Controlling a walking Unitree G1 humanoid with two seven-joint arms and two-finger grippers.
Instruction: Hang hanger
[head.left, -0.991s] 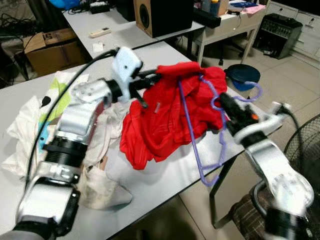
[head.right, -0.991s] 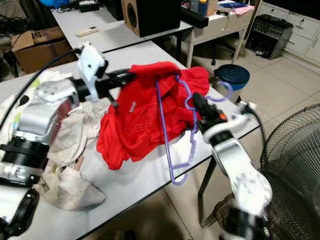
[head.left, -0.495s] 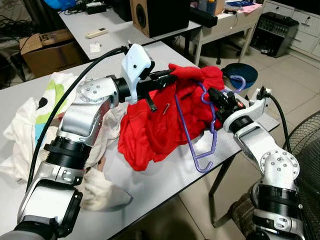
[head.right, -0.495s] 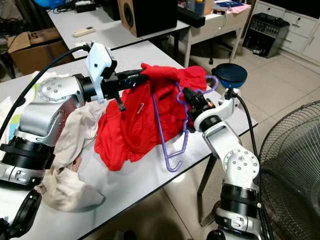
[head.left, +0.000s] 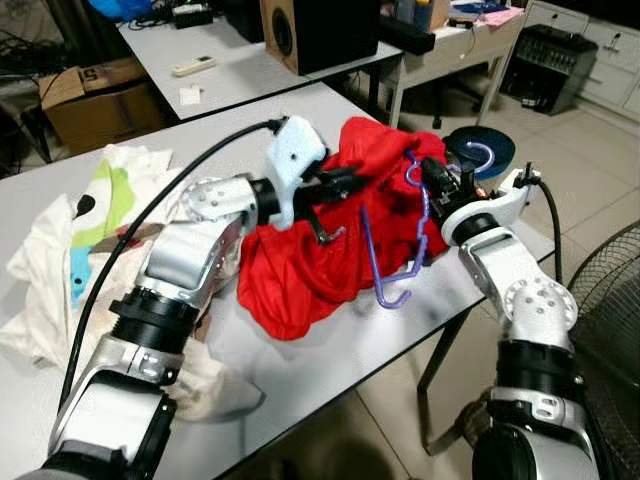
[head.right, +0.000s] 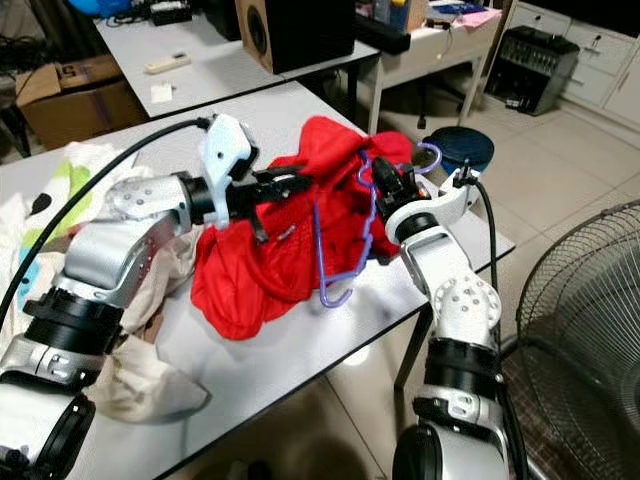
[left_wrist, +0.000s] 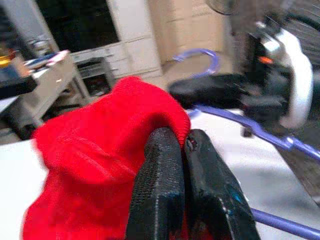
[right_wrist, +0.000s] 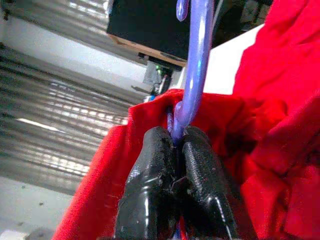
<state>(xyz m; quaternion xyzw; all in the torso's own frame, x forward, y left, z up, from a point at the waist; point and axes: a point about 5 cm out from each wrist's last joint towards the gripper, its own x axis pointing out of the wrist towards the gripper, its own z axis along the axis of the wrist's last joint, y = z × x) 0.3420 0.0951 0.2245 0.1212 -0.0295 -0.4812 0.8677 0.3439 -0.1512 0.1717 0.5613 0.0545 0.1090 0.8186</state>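
Note:
A red garment (head.left: 330, 240) lies bunched on the grey table (head.left: 330, 350). A purple plastic hanger (head.left: 385, 255) runs across its right side, hook (head.left: 482, 153) up past the table's corner. My left gripper (head.left: 352, 182) is shut on a fold of the red garment (left_wrist: 105, 145), holding its upper edge raised. My right gripper (head.left: 432, 172) is shut on the purple hanger (right_wrist: 195, 55) near its neck, right against the red cloth (right_wrist: 280, 125). The two grippers are close together over the garment's top.
White and light printed clothes (head.left: 70, 240) are heaped on the table's left. A second table with a speaker (head.left: 320, 30) stands behind. A dark blue round stool (head.left: 480, 150) and a fan (head.left: 610, 300) stand on the floor to the right, beyond the table edge.
My right gripper has carried the hanger against the garment's top. My left gripper has moved right with the red cloth, toward it. The hanger's lower end has risen.

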